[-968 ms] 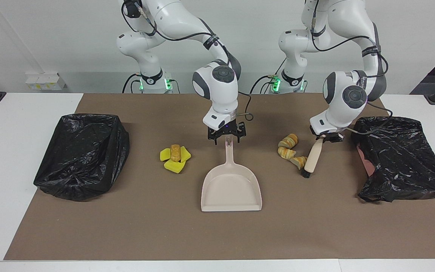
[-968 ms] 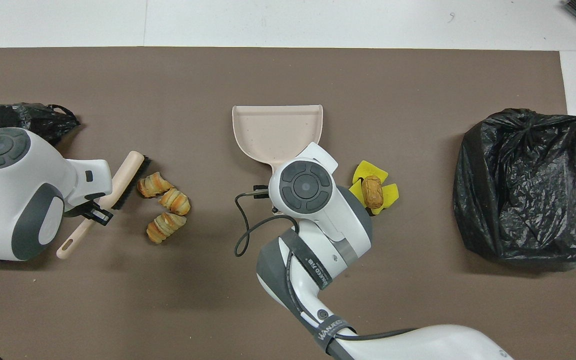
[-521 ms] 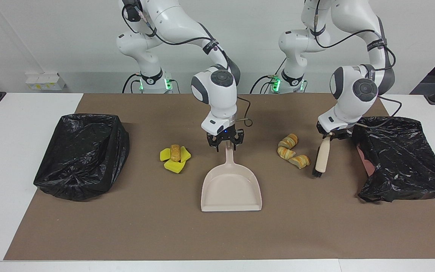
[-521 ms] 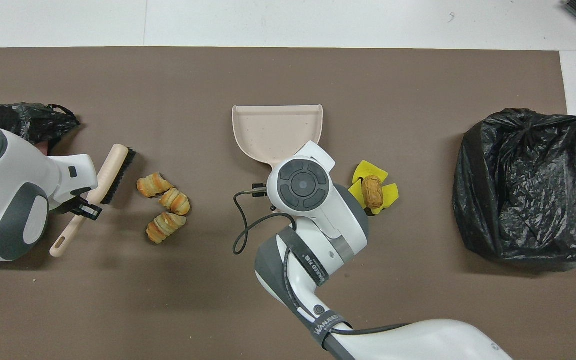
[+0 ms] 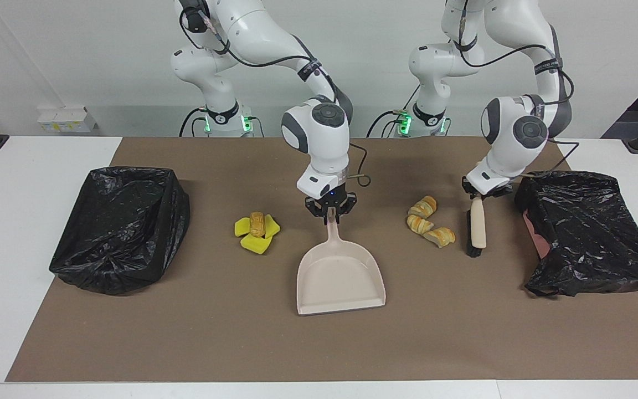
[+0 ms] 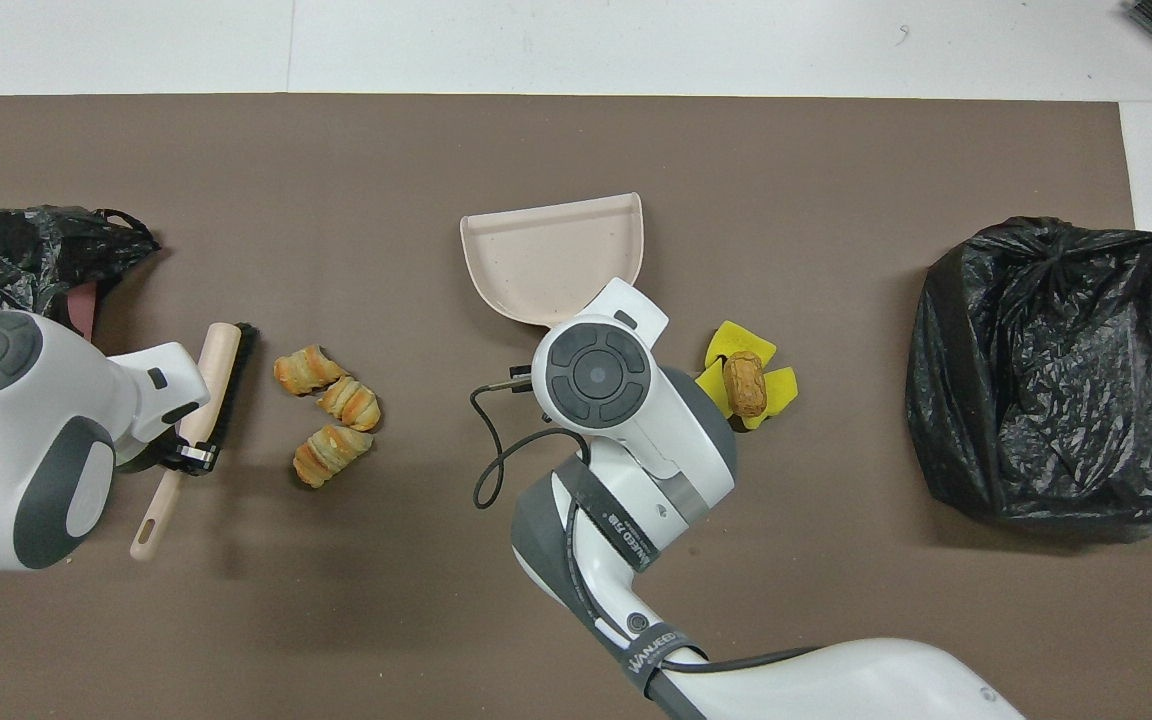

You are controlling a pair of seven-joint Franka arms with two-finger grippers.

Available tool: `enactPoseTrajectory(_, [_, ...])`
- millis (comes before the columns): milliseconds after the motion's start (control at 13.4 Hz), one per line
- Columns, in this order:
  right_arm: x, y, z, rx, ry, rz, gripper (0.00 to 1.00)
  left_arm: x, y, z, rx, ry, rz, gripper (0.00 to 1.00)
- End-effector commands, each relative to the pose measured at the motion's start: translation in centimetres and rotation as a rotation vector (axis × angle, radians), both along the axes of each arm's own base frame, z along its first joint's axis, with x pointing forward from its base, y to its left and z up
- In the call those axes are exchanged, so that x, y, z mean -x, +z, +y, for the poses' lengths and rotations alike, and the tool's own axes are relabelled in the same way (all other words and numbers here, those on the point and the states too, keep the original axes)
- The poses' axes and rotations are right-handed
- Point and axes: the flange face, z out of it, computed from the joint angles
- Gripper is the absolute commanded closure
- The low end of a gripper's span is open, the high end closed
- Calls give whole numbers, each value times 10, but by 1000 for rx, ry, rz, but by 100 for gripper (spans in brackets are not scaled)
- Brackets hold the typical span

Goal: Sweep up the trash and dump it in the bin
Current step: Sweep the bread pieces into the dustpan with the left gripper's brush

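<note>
Meanwhile, the right gripper [image 5: 330,213] had drawn its jaws in over the last second, from spread wide around the handle of the dustpan [image 5: 340,275] to clamped on it. The pan's mouth had turned slightly in the overhead view, so the grip appeared to carry the pan already.

The left gripper [image 5: 479,194], its jaws clamped on the handle of the brush [image 5: 477,228], had swung the brush away from the pastry pieces [image 5: 428,223]. A second earlier the bristle end lay just beside the piece farthest from the robots; now the brush stood near them but apart, toward the left arm's end of the table, next to the black bag [image 5: 590,233] there.

The trash had not moved. Three pastry pieces lay in a row between brush and dustpan. The yellow sponge wedges [image 5: 257,231], with one more pastry piece on top, lay beside the pan handle, toward the bin [image 5: 122,227] at the right arm's end.

Nothing was swept yet. With both tools in hand, sweeping the pastry row toward the pan looked to be the next step.
</note>
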Motion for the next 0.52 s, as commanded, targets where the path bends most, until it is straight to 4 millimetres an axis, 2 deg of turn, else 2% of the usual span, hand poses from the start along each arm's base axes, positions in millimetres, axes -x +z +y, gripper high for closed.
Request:
enactPoseTrajectory(0, [-4,19,-2,33,304,-30,100,21,2,-26,-33,75,-45,100])
enactPoseTrajectory(149, [-5,52,-29,63,442,-13,100,23,-1,-42,-38,121,-51,100])
enactPoseTrajectory(223, [-1,64,-34,83,532,0,100,23,-5,-52,-40,132,-52,100])
enactPoseTrajectory(298, [4,70,-36,105,640,15,100,23,-8,-59,-41,149,-63,100])
enactPoseTrajectory(447, [17,60,-44,139,854,49,100,24,-8,-70,-34,166,-69,100])
